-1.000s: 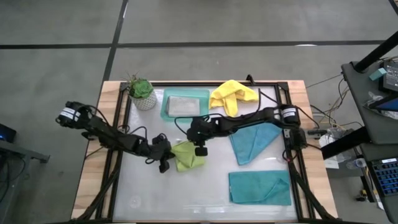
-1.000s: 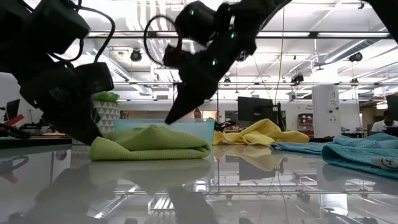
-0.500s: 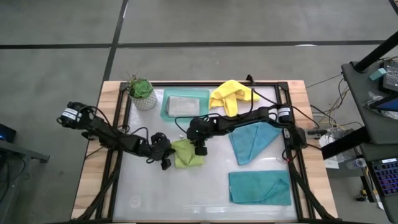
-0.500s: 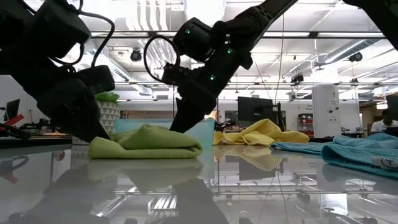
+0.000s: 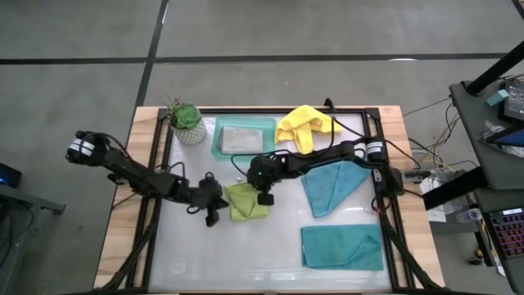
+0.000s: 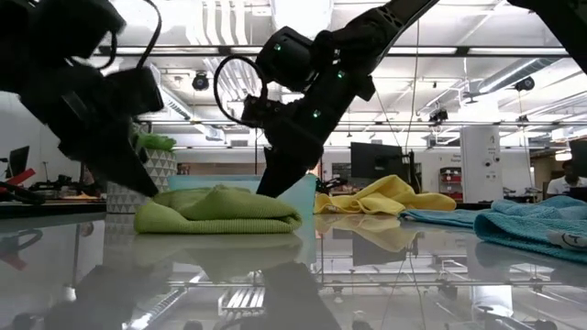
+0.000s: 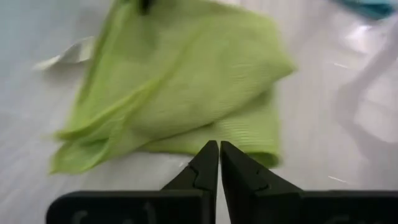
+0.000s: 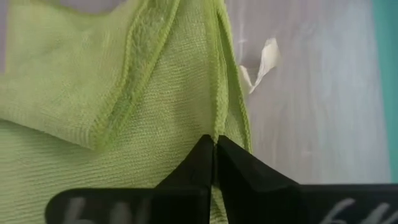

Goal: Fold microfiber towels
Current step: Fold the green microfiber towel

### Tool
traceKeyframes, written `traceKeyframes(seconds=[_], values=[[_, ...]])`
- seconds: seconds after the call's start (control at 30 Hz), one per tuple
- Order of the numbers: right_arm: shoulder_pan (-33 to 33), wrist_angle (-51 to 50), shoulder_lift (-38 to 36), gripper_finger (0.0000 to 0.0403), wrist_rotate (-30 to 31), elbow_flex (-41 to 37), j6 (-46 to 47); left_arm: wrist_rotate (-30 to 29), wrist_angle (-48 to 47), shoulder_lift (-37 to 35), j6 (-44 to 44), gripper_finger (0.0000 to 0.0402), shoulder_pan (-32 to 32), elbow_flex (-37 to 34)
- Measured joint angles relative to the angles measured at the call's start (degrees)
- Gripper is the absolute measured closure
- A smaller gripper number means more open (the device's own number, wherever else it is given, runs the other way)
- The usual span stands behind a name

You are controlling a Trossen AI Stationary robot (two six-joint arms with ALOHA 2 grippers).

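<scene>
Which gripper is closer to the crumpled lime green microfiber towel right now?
Right. The right gripper is shut on the lime green microfiber towel's edge; the left gripper is shut, just off its opposite side.

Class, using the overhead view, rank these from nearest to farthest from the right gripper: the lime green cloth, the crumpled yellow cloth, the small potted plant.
1. Lime green microfiber cloth: at the right gripper, table centre.
2. Crumpled yellow cloth: far edge, toward the right.
3. Small green potted plant: far left corner.
</scene>
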Motion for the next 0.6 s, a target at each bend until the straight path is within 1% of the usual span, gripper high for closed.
traceKeyframes(seconds=[0.03,0.13,0.33,0.47,0.6], values=[[0.0,-0.1,-0.3,0.0393,0.0,0.0,0.1,0.8,0.7,-0.3,0.4,0.0398,-0.2,0.0],[0.2,-0.6,-1.0,0.0393,0.0,0.0,0.2,0.9,3.7,0.3,0.5,0.0398,-1.0,0.0],[0.6,-0.7,-1.5,0.0394,0.2,0.0,0.7,0.8,11.6,6.5,0.5,0.0401,-2.7,1.0],[0.8,-0.9,-1.5,0.0394,0.2,0.0,0.9,0.7,12.4,11.7,-0.8,0.0401,-2.9,2.2],[0.8,-0.9,-1.5,0.0394,0.2,0.0,1.3,0.7,12.3,15.0,-1.0,0.0401,-2.9,3.2]])
